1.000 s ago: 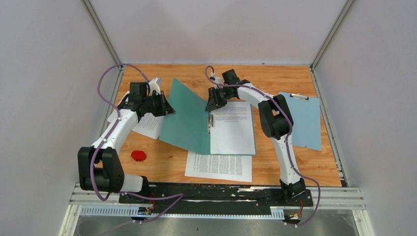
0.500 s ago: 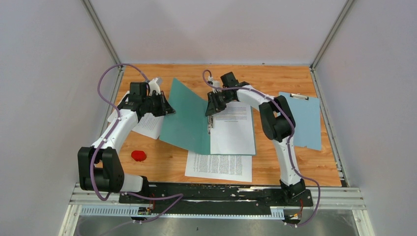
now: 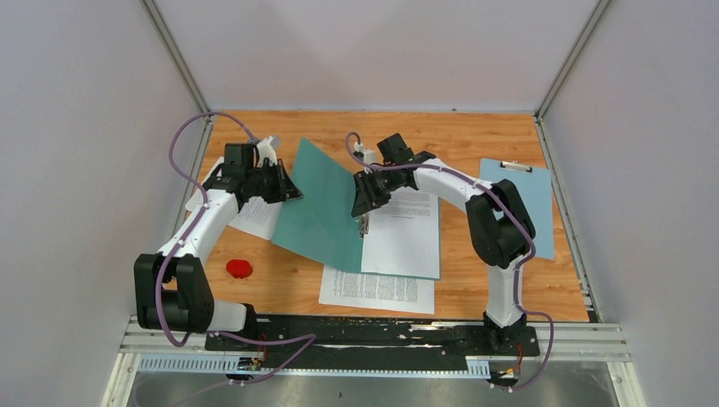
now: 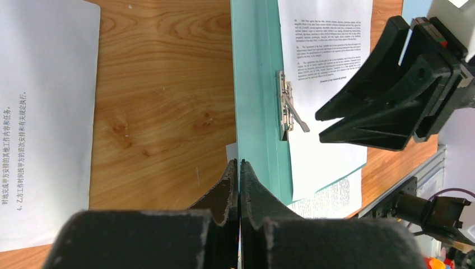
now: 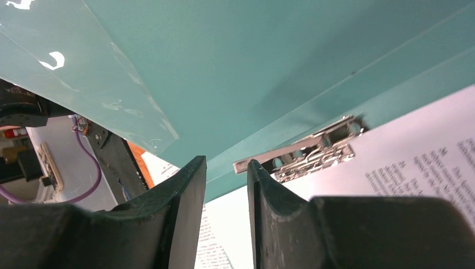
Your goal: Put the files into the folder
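The teal folder (image 3: 326, 216) lies open on the wooden table, its left cover lifted at a slant. My left gripper (image 3: 287, 192) is shut on that cover's edge (image 4: 240, 163). One file (image 3: 405, 233) lies on the folder's right half, and a metal fastener (image 4: 287, 106) sits on the spine beside it. My right gripper (image 3: 366, 203) hovers just over the fastener (image 5: 302, 151), jaws open with a narrow gap; the fastener's lever end lies at the right fingertip (image 5: 253, 165). A second file (image 3: 377, 288) lies near the folder's front edge, and a third (image 3: 254, 216) lies under my left arm.
A light blue clipboard (image 3: 526, 203) lies at the right edge of the table. A small red object (image 3: 239, 269) sits at the front left. The cell's white walls and metal frame rails close in the table on three sides.
My right gripper has moved nearer and slightly left along the spine, and up a little. The folder and its sheet have shifted a little. My left gripper still holds the cover.
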`<state>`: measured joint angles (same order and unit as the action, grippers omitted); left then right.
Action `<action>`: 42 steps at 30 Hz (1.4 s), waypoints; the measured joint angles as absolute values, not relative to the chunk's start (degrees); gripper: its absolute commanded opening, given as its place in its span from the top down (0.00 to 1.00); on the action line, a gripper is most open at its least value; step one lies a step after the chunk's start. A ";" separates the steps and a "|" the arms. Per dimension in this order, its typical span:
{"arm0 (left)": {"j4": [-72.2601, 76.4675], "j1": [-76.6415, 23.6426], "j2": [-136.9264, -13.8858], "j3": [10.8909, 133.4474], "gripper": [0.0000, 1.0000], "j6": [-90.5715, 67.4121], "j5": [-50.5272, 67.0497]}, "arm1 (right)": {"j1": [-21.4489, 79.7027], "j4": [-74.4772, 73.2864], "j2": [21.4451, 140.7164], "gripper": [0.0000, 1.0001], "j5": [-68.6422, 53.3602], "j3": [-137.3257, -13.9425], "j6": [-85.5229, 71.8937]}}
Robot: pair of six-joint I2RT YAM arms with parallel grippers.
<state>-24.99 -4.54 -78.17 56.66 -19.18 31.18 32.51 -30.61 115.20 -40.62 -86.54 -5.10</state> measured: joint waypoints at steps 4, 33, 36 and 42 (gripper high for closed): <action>-24.88 -4.54 -78.04 56.53 1.00 -19.49 31.11 | 33.08 -31.18 112.68 0.67 -35.57 -85.38 -11.42; -24.14 -5.17 -73.93 53.65 1.00 -23.27 26.24 | 34.39 -24.01 111.61 0.75 -27.83 -79.61 -43.97; -24.14 -5.19 -73.93 53.65 1.00 -23.27 26.22 | 34.48 -24.51 111.83 0.74 -26.92 -79.59 -44.53; -24.14 -5.19 -73.93 53.65 1.00 -23.27 26.22 | 34.50 -24.58 111.83 0.77 -25.43 -79.13 -45.65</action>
<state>-24.14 -5.19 -73.93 53.65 -23.27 26.22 34.50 -24.58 111.83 -25.43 -79.13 -45.65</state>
